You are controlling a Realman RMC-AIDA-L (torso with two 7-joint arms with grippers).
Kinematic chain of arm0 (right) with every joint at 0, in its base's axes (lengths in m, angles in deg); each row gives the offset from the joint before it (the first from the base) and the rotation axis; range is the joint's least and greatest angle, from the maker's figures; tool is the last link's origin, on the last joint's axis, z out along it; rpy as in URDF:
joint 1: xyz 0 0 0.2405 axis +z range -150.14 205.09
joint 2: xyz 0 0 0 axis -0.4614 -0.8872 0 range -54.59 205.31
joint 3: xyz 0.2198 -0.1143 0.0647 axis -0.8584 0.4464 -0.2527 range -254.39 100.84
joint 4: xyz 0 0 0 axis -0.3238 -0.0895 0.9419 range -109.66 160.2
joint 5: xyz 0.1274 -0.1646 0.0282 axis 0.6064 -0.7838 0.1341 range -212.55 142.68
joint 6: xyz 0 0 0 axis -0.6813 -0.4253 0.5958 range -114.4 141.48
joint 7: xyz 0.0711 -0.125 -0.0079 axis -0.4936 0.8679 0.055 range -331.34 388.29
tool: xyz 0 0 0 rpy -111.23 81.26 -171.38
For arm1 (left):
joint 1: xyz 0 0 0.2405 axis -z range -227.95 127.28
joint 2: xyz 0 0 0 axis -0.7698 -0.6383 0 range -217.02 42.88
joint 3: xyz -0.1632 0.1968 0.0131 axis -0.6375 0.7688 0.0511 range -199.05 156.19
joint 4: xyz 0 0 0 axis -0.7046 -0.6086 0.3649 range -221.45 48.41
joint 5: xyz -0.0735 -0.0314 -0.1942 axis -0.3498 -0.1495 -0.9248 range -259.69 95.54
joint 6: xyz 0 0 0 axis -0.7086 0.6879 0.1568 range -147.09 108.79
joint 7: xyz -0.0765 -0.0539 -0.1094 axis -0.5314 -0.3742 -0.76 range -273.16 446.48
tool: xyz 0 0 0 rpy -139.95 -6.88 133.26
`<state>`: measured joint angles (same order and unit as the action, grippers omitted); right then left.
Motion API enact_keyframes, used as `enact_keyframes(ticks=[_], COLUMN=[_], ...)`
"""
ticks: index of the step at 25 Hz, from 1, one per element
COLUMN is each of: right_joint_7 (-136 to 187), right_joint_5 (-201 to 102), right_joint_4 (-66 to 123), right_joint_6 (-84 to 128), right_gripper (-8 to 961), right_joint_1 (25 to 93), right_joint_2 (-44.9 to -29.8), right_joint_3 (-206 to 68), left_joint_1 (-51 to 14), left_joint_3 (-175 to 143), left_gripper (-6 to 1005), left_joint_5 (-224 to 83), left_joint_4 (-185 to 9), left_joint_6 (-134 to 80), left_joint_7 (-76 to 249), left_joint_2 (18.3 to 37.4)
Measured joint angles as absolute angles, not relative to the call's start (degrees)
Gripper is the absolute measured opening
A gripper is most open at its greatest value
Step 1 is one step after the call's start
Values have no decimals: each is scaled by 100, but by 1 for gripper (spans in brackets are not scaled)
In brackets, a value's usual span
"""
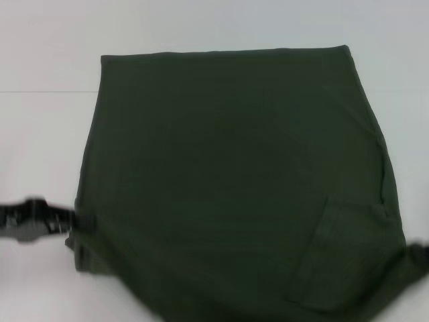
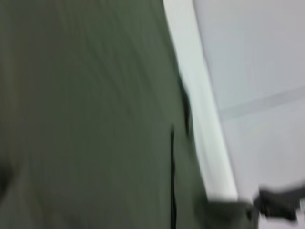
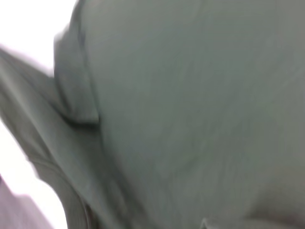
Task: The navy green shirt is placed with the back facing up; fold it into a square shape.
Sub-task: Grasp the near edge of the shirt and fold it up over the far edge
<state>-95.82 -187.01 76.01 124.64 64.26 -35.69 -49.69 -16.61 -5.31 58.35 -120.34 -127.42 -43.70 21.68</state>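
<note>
Both grippers, left gripper [image 1: 84, 222] and right gripper [image 1: 417, 253], meet the navy green shirt's [image 1: 234, 174] near side edges.

1. Head view was evenly, brightly lit; white table [image 1: 40, 40] nearly washed out, no hard shadows.
2. Left gripper [image 1: 84, 221] was smeared by motion blur.
3. Both wrist views were heavily blurred; navy green shirt [image 2: 86, 119] showed streaked folds.
4. No glare spots.
</note>
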Motion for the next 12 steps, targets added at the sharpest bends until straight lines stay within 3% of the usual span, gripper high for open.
enact_keyframes(ticks=[4, 7, 12], right_joint_7=[-9627, -9617, -9484], right_joint_5=[-18076, -17354, -16709], right_joint_4=[7142, 6680, 6481], right_joint_6=[11934, 11141, 10314], right_gripper=[12, 12, 13], right_joint_1=[6381, 6290, 6214], right_joint_2=[-3289, -3188, -3310], right_joint_3=[-5587, -5780, -5786], left_joint_1=[-1683, -1727, -1771], left_joint_3=[-1035, -1079, -1072], left_gripper=[52, 52, 52], left_joint_5=[5502, 5029, 4326], left_joint_4=[-12017, -11982, -11914], left_joint_6=[-12349, -12015, -11135], left_joint_7=[-4359, -4296, -3879], left_joint_2=[2181, 2246, 2548])
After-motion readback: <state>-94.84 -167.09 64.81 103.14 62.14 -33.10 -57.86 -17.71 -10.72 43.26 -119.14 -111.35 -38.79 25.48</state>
